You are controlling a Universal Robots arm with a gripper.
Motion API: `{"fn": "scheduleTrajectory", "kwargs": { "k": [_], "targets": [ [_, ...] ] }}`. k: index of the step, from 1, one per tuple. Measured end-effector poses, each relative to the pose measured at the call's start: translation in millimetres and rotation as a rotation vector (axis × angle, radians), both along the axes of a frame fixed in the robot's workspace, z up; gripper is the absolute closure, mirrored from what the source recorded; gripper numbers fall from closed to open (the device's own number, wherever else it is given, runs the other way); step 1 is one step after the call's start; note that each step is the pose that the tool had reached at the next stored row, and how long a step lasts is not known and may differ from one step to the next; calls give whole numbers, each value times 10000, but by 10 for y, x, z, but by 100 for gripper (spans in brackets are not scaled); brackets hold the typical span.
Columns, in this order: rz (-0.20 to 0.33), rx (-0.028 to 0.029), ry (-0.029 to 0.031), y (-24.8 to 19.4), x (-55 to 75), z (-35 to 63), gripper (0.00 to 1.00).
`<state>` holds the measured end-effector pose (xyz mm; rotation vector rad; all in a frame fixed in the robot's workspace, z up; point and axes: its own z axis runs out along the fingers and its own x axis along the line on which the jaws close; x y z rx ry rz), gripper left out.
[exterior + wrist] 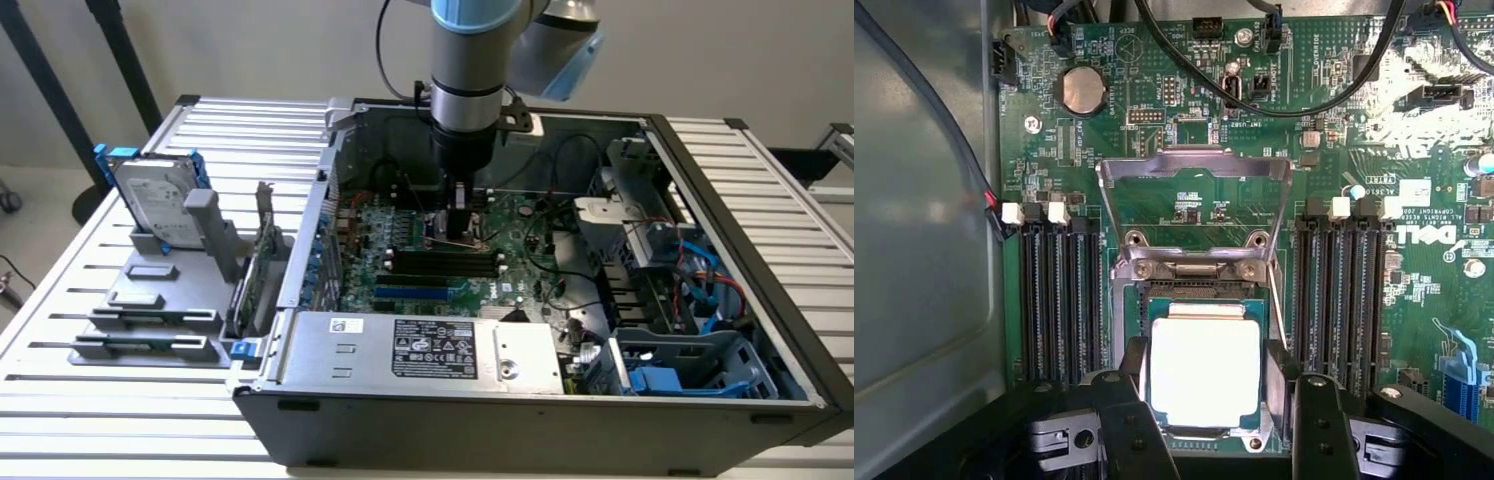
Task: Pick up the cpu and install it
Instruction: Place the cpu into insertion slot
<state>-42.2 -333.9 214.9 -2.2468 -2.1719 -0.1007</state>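
Inside PC case, over motherboard (454,265): gripper (1206,400) straddles cpu (1204,370), fingers (1122,420) flanking either side, chip sitting in open socket (1199,270), load plate flipped up.

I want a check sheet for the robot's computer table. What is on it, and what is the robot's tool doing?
Surface: slatted metal table with an open computer case on it.
Job's things: cpu, silver top up, lies in the socket on the green motherboard; the socket's metal frame is flipped up.
Clutter: hard drive in a blue bracket stands on a grey holder at the exterior view's left; labelled power-supply box along the case's near edge.
Grippers: tool open, fingers on either side of the cpu; whether they touch it, cannot tell.
Cables: black cables loop over the motherboard; blue cables in the case.
Surroundings: pale wall.
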Motion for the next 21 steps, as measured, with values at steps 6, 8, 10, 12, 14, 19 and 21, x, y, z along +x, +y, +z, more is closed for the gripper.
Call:
{"fn": "scheduleTrajectory", "kwargs": {
  "k": [6, 8, 10, 12, 14, 19, 21],
  "targets": [
    [-11, -37, -1, 0, 0, -38, 45],
    [-14, -44, 0, 3, 0, -45, 45],
    [-14, -44, -2, 6, 0, -51, 45],
    [-16, -47, -1, 12, -1, -56, 45],
    [-15, -47, -3, 19, 0, -62, 45],
    [-16, -65, -2, 29, -1, -86, 45],
    [-15, -73, -3, 32, 0, -97, 45]
  ]
}}
